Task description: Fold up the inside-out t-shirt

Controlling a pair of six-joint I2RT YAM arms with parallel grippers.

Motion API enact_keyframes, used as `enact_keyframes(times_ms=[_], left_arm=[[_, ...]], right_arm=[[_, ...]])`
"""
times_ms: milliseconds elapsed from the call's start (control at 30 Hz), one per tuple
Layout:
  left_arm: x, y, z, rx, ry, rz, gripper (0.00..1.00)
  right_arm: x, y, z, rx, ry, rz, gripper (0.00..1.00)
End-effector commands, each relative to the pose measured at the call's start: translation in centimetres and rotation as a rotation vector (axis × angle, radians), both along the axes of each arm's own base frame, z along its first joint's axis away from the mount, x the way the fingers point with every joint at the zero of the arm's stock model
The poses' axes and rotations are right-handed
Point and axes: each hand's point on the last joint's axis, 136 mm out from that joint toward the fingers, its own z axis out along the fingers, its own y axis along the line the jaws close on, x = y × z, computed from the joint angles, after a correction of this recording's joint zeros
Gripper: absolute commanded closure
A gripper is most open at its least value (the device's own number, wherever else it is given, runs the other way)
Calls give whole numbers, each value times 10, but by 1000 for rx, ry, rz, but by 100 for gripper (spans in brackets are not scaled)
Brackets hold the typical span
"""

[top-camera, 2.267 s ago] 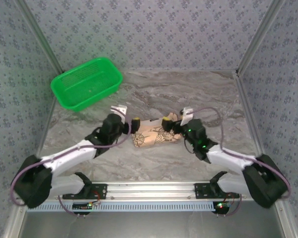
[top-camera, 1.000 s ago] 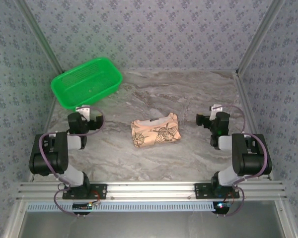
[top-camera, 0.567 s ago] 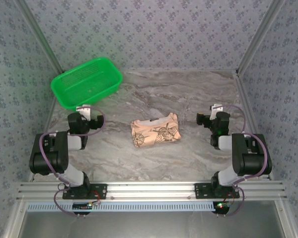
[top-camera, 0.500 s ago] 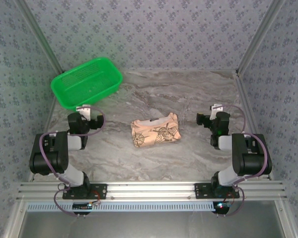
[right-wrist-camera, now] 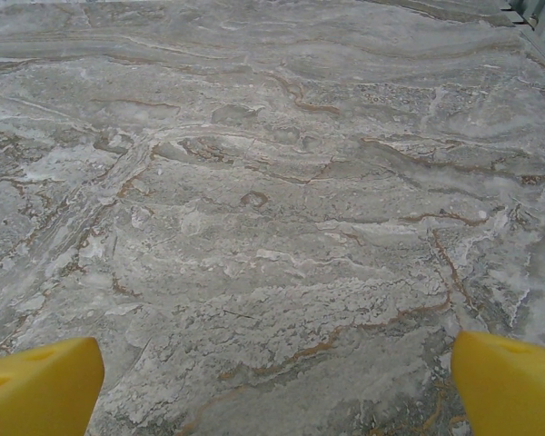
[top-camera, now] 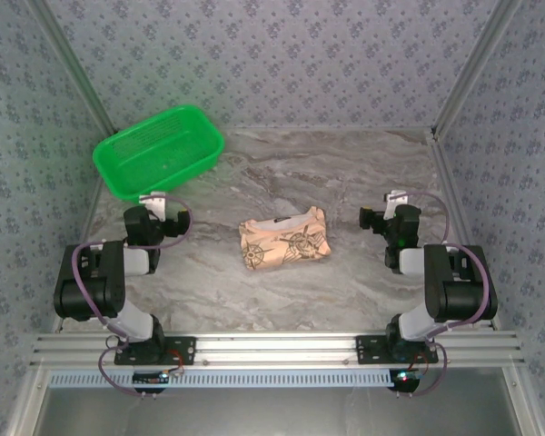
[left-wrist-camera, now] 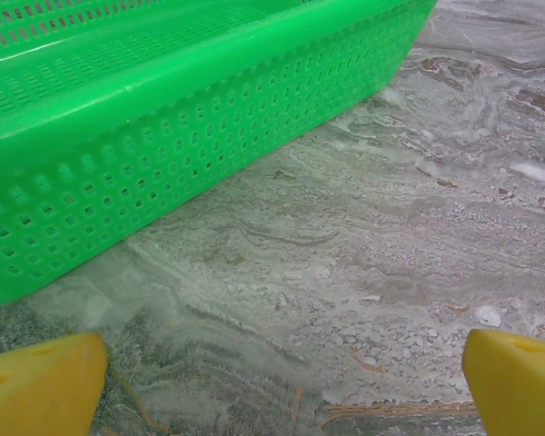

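Risk now lies mostly in the cloth itself. The t-shirt (top-camera: 284, 239) lies as a small folded bundle in the middle of the bench (top-camera: 345, 173), well apart from both arms. Its upper edge looks a little loose, so I judge the fold could relax and open by itself. If you reach in to tidy it, a fingertip catching one layer would likely drag the whole bundle apart. Watch the left side too: the green basket (left-wrist-camera: 163, 118) stands just ahead of the left tool (left-wrist-camera: 274, 386), so a forward move there could shove it along the bench. The left tool's yellow fingertips (left-wrist-camera: 36, 386) are spread wide apart with nothing between them. The right tool (right-wrist-camera: 272, 386) is likewise spread fully, above bare bench, and holds nothing.
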Motion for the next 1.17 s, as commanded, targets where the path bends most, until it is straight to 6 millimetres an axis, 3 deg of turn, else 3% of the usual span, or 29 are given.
enact_keyframes(times_ms=[0, 1133], left_arm=[[4, -4, 14, -21, -51, -18, 0], [4, -3, 14, -21, -51, -18, 0]], right_arm=[[4, -2, 7, -27, -24, -10, 0], [5, -2, 5, -12, -19, -1, 0]])
